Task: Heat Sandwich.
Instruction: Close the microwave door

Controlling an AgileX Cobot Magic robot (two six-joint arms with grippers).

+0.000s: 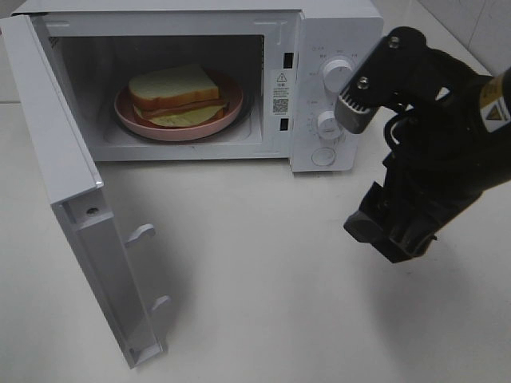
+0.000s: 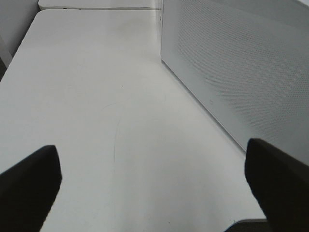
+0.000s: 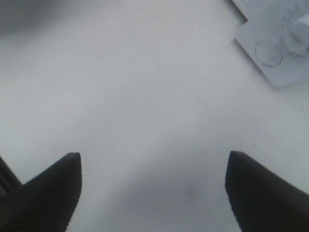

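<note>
Microwave (image 1: 347, 28): white casing, smooth, slight sheen. Door (image 1: 76, 183): white plastic, smooth; the outer face carries a fine dot pattern. Plate (image 1: 160, 128): pink, smooth, glossy. Sandwich (image 1: 177, 82): matt, porous bread. Table (image 1: 263, 287): white, smooth, matt, faintly scuffed. My right gripper (image 3: 153, 164): black fingers (image 3: 48, 198), matt, finely ribbed.

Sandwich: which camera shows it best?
The exterior high view: the sandwich lies in plain sight on the pink plate inside the open microwave. The left wrist view shows only table and a perforated white panel; the right wrist view only table and a corner of the control panel. Neither shows the sandwich.
</note>
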